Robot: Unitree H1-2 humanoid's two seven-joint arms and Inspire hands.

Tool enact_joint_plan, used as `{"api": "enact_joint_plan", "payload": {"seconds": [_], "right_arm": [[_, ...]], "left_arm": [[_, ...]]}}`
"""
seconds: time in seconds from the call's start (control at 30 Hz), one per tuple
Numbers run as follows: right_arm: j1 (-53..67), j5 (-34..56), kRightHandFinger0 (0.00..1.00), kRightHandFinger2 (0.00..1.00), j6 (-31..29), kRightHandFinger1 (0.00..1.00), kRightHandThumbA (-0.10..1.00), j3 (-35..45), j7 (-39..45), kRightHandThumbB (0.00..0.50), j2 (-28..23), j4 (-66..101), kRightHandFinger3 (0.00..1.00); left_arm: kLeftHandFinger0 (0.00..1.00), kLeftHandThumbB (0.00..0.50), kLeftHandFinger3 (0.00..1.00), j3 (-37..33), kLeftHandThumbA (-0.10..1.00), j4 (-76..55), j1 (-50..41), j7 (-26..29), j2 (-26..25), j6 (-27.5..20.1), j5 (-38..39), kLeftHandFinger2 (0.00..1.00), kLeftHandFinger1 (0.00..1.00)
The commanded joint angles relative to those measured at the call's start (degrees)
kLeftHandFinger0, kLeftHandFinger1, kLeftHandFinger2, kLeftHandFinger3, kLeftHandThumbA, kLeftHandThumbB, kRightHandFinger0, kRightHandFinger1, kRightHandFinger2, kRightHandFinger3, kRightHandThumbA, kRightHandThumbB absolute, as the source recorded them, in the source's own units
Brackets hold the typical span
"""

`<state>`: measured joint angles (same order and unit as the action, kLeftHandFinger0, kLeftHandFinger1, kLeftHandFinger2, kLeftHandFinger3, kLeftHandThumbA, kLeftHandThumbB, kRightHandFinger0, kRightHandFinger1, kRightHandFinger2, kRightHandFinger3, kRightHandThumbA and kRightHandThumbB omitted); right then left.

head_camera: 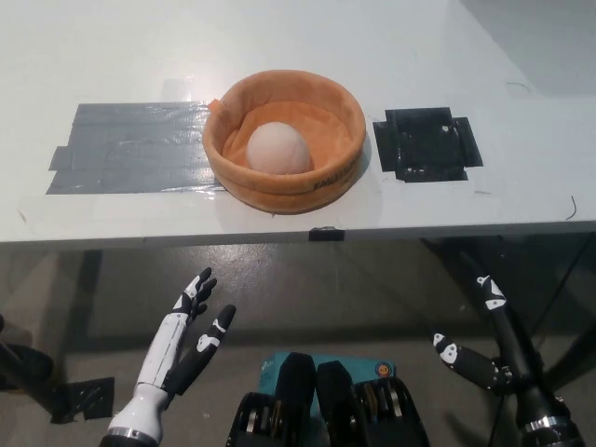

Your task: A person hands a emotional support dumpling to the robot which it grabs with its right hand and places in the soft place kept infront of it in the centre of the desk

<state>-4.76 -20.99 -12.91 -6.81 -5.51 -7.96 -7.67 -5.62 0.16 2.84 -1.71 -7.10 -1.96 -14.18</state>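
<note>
Head view looking down at a slant, and honestly the job looks finished: the emotional support dumpling [277, 149] sits inside the soft orange basket [326, 182] at the centre of the desk [279, 47], resting on the basket floor and a bit toward its left wall. It's a pale rounded blob, slightly wider than tall from here, so no real long axis to speak of.

Right hand [484, 349] is black, down below the desk's front edge at lower right, fingers spread and holding nothing. The dumpling lies up and to the left of it, well apart, with the desk edge between them. Left hand [191, 340] rests at lower left, also under the edge, fingers apart and empty. It's clearly nearer the basket than the right one.

Room-wise: grey tape patch [130, 149] left of the basket, black tape square [426, 144] just right of it, both flat. Nobody's hand in view. If anything's left, I'd guess it's just staying parked.
</note>
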Motion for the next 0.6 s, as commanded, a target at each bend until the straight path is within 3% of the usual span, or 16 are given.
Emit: {"api": "enact_joint_plan", "payload": {"seconds": [0.0,0.57], "right_arm": [[-1.18,1.43,1.00,1.00,-2.60,1.00,0.66,-0.19,0.67,0.127,-0.26,0.59,1.00],[0.75,1.98,1.00,1.00,-4.78,1.00,0.61,-0.30,0.43,0.137,-0.19,0.13,1.00]], "left_arm": [[1.00,0.006,1.00,0.36,0.85,-1.43,0.28,0.24,-0.58,-1.44,0.15,1.00,1.00],[1.00,0.011,1.00,-0.16,0.87,-1.73,-1.84,0.20,-0.43,-1.56,-0.12,1.00,1.00]]}}
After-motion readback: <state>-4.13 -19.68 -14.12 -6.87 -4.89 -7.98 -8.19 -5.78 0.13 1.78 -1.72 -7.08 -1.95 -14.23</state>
